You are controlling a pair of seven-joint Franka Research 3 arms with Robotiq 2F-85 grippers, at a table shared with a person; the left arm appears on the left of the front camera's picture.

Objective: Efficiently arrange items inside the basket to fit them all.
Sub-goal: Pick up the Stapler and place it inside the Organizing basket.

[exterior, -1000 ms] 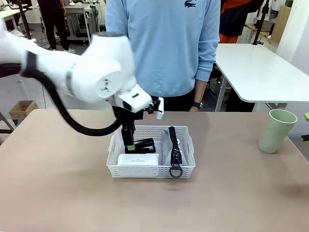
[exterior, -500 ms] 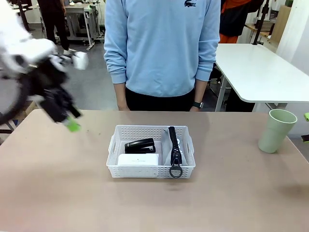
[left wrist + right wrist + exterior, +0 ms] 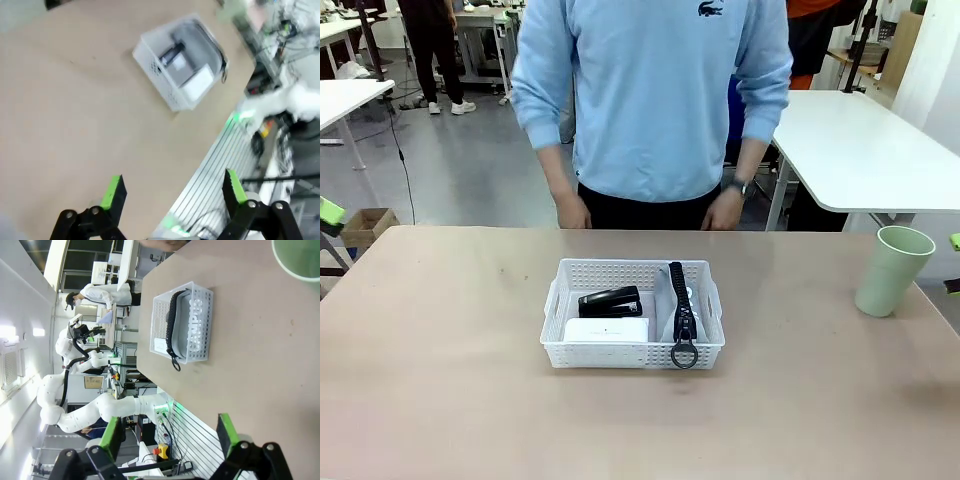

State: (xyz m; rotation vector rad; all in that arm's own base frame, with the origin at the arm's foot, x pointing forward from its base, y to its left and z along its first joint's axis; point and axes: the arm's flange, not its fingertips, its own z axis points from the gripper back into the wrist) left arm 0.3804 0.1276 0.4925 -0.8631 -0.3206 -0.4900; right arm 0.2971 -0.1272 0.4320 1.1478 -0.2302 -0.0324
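Observation:
The white basket (image 3: pixel 705 348) stands mid-table. Inside it, a black stapler (image 3: pixel 611 301) lies behind a small flat white box (image 3: pixel 606 330) on the left, and a grey pouch (image 3: pixel 672 322) with its black zipper up fills the right side. The pale green cup (image 3: pixel 892 270) stands upright on the table far to the right, outside the basket. My left gripper (image 3: pixel 172 187) hangs open and empty high above the table, well away from the basket (image 3: pixel 155 67). My right gripper (image 3: pixel 167 435) is also open and empty, off the table's edge, with the basket (image 3: pixel 200 325), pouch zipper (image 3: pixel 173 315) and cup (image 3: pixel 297 257) ahead.
A person in a light blue sweatshirt stands at the far edge, hands (image 3: pixel 570 212) hanging just beyond the table. Bare tabletop (image 3: pixel 440 340) surrounds the basket on all sides. Another white table (image 3: pixel 850 140) stands behind at the right.
My left arm has pulled out of the basket, swung left and left the front view. The basket's contents stay put. The person's arms have shifted outward.

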